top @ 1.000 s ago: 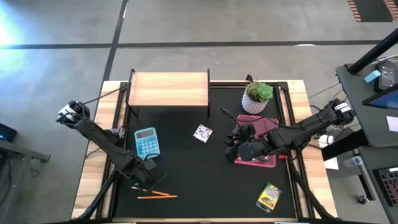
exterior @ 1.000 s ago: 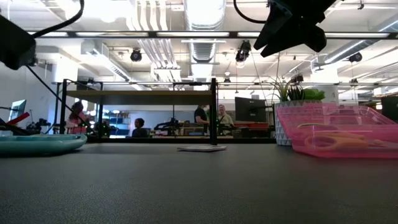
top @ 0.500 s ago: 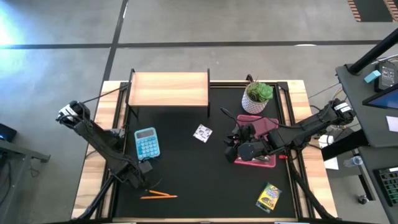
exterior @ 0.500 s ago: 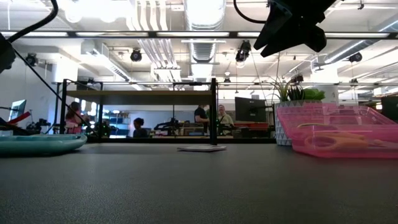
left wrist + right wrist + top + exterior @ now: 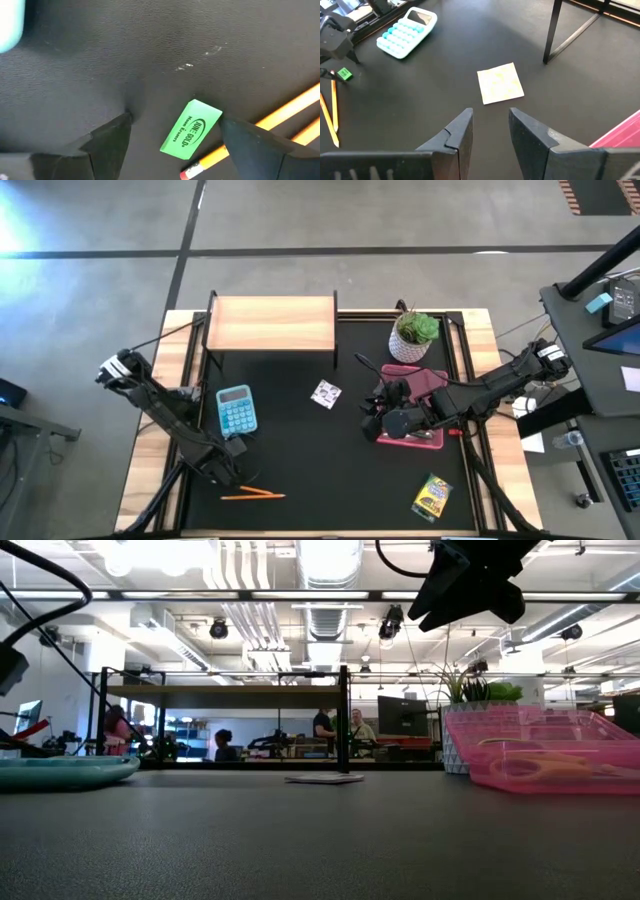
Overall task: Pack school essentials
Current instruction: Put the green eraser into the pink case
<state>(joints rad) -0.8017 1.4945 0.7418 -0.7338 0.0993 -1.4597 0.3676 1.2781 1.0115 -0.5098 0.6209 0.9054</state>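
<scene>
The left gripper hangs low over the green eraser at the table's near left, fingers spread wide either side of it, just beside the orange pencils. It looks set to drop and pinch. The right gripper waits part-open by the pink case, where the eraser must go.

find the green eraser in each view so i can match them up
High view: not visible; the left tool covers that spot, just above the pencils.
Low view: not in it.
Left wrist view: eraser at centre, between the open fingers, pencils beside it.
Right wrist view: tiny green block at far left, above the pencils.
Shared landmark: the pencils.
</scene>
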